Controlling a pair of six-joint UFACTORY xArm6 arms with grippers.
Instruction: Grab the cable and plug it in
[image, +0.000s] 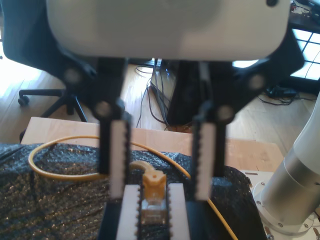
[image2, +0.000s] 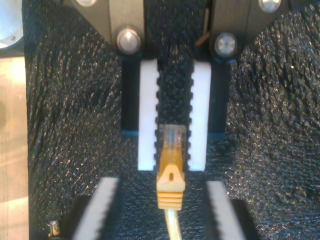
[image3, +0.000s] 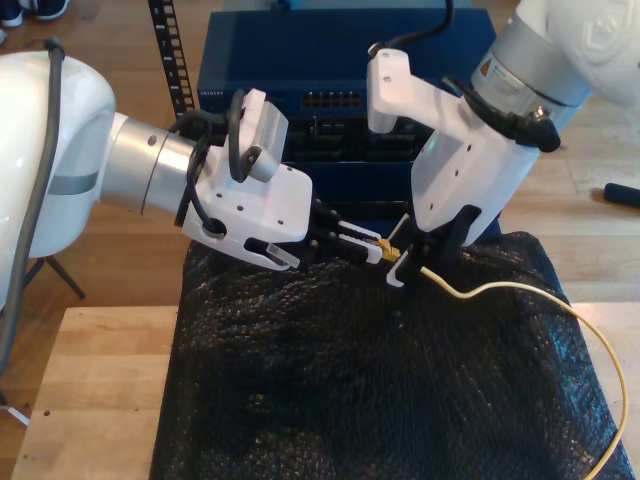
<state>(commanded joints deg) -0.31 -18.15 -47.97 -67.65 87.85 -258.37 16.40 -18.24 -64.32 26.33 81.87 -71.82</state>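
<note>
Black foam mat (image3: 350, 400) below, my second gripper (image2: 173, 150) pinches the cable (image2: 171, 175) plug between its fingers while my first gripper (image: 162, 192) gapes, risking a dropped handover.

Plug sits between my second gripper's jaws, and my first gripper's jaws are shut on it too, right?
No. The plug sits between my second gripper's jaws, but my first gripper's jaws are open, standing clear of it; the first wrist view shows this.
</note>
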